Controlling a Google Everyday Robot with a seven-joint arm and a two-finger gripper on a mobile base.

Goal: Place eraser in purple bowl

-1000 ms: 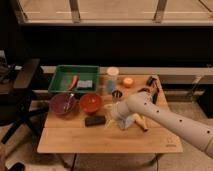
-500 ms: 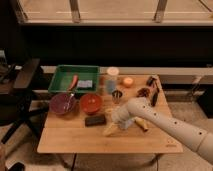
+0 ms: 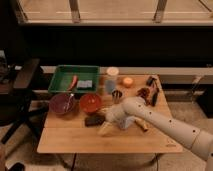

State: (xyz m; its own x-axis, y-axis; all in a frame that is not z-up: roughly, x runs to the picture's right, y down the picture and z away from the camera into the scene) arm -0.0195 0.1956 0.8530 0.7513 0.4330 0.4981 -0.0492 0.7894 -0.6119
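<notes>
A dark rectangular eraser (image 3: 93, 120) lies on the wooden table (image 3: 70, 142), just in front of the red bowl (image 3: 90, 103). The purple bowl (image 3: 62, 104) stands at the table's left, with something pale inside it. My gripper (image 3: 106, 119) comes in from the right on a white arm (image 3: 160, 122) and sits right beside the eraser's right end, low over the table.
A green tray (image 3: 75, 79) with a red item and a blue sponge stands at the back left. A white cup (image 3: 112, 74), an orange fruit (image 3: 128, 82), a small dark can (image 3: 117, 95) and dark items (image 3: 149, 92) stand at the back right. A banana (image 3: 106, 129) lies under the arm.
My arm has moved lower over the table and slightly sideways, keeping the gripper beside the eraser's right end. The eraser and bowls have not moved.
</notes>
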